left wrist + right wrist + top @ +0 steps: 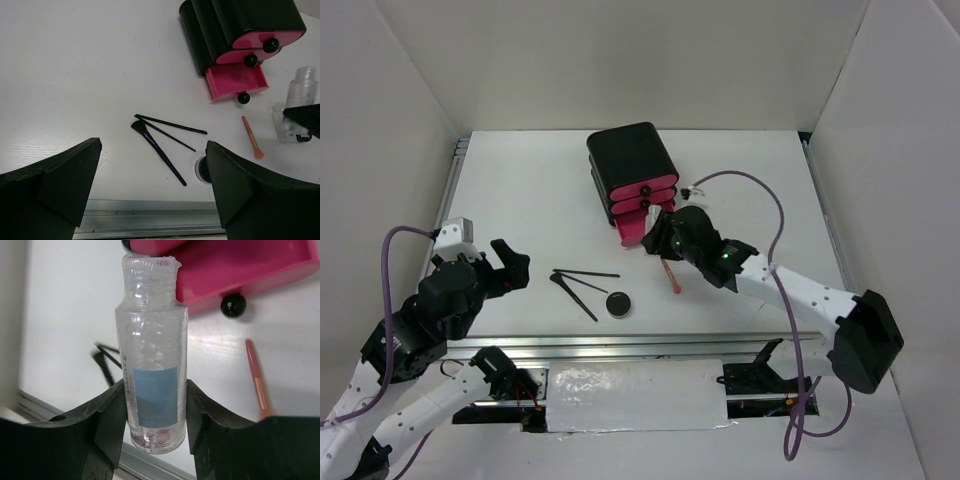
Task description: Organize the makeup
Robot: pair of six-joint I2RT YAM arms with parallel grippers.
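Observation:
My right gripper (662,232) is shut on the small clear bottle (152,385), blue label facing the camera, and holds it above the table beside the chest's open bottom pink drawer (632,228). The bottle's neck points at the drawer (235,265). The orange-pink stick (670,275) lies on the table below the drawer. Thin black brushes (582,285) lie crossed left of the round black compact (618,304). My left gripper (510,265) is open and empty, left of the brushes (160,145). The compact (201,169) is half hidden by a finger. The tube and jar are not in view.
The black chest (630,160) with pink drawers stands at the back centre, its two upper drawers shut. White walls enclose the table on three sides. A metal rail (620,345) runs along the near edge.

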